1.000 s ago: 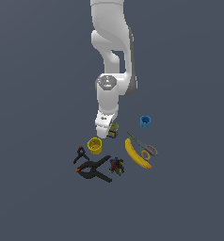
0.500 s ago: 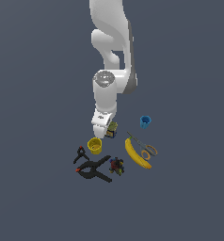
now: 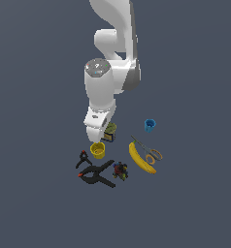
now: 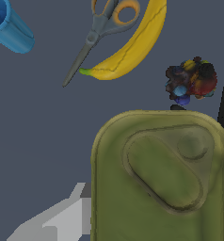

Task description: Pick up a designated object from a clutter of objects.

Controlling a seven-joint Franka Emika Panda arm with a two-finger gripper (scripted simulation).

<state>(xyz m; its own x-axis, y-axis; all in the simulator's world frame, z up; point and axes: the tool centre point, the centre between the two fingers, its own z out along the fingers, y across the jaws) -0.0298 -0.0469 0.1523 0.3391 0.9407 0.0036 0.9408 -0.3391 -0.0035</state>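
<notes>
one arm hangs over the clutter, its gripper low beside the tin, above the yellow cup. whether the jaws grip the tin i cannot tell. the tin's olive top fills the wrist view; banana, scissors and blue cup lie apart.

You won't find any text you can read in either view. The tin can carries a blue and yellow label on its side in the exterior view, but it is too small and blurred to make out any word or brand. In the wrist view its olive-green top shows only embossed shapes, no letters or numbers. The arm's round joint cap bears a few tiny marks, also illegible.
</notes>
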